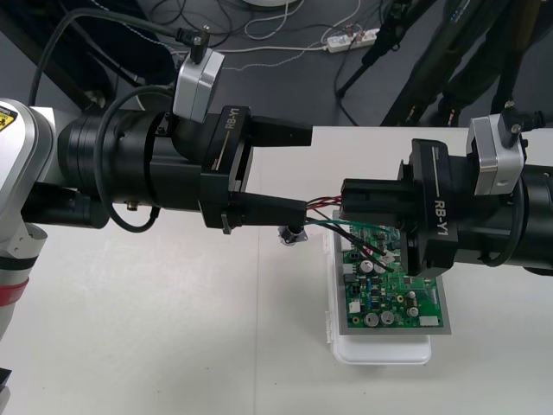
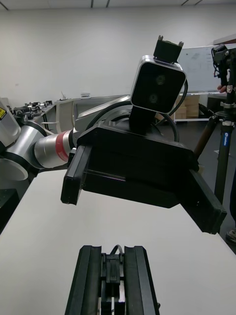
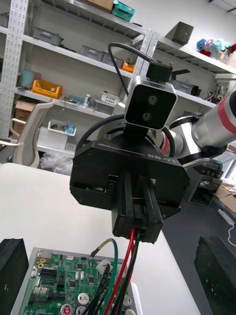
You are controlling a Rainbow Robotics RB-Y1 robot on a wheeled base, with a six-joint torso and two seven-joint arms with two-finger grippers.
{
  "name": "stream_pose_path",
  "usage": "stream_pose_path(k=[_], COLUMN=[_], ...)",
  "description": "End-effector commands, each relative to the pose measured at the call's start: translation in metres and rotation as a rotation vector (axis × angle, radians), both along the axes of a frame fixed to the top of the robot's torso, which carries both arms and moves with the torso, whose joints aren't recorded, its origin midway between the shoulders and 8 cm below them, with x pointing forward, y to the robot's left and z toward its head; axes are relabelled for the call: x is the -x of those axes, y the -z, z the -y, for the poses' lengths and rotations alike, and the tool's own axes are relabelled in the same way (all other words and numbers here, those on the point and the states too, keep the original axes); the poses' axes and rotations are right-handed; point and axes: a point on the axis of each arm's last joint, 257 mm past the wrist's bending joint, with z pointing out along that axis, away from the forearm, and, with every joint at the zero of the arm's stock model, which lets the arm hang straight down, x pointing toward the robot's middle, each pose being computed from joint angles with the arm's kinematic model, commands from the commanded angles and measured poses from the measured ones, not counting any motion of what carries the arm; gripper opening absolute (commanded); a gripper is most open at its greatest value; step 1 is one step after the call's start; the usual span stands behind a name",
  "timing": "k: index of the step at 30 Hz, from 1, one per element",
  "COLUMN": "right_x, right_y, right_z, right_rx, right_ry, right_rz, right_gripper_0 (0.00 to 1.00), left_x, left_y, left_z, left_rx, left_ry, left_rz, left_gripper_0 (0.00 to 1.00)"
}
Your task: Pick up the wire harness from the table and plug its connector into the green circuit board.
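1. The right gripper [image 1: 346, 197] reaches in from the right and hangs over the far left corner of the green circuit board [image 1: 380, 298]. Its fingers are closed on the wire harness [image 1: 327, 204].
2. Seen from the right wrist, that gripper's two black fingers [image 2: 88, 280] stand close together, with the small black plug [image 2: 112, 273] clamped between them.
3. The plug is in the fingers, not in the board.
4. From the grip, the red and black wires [image 3: 129, 256] drop from the closed fingertips over the board's components, as the left wrist view shows. In the front view they trail away to the left, and the green wire [image 1: 346, 226] runs along the board's far edge.
5. The left gripper [image 1: 308, 171] comes in from the left and faces the right gripper across a short gap. Its fingers are spread wide, one on the far side and one on the near side. In its own wrist view, these fingers [image 3: 12, 270] stand at the two lower corners.
6. The red and black wires meet the tip of the left gripper's near finger. Whether they touch it cannot be told.
7. The round metal socket [image 1: 292, 234] ends the harness just left of the board, just beside and below that near finger's tip. Whether it rests on the table [image 1: 155, 328] or hangs clear of it cannot be told.
8. The board lies flat on its white base [image 1: 380, 350], on the right half of the table. The base's near edge juts out past the board.
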Motion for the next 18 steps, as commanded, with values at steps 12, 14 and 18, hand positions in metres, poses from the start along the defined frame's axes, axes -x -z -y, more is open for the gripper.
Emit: stream_pose_path(k=[12,14,18], right_x=[0.014,0.015,0.016], right_y=[-0.010,-0.011,-0.011], right_z=[-0.015,-0.015,-0.016], right_rx=[-0.065,-0.069,-0.072], right_ry=[-0.024,-0.026,-0.029], right_rz=[0.049,0.045,0.042], right_gripper_0=[0.00,0.00,0.00], left_x=[0.035,0.035,0.034], left_y=[0.011,0.012,0.014], left_z=[0.017,0.019,0.021], left_rx=[-0.049,-0.048,-0.050], left_ry=[0.134,0.131,0.129], left_rz=[0.152,0.164,0.190], left_gripper_0=[1.00,1.00,1.00])
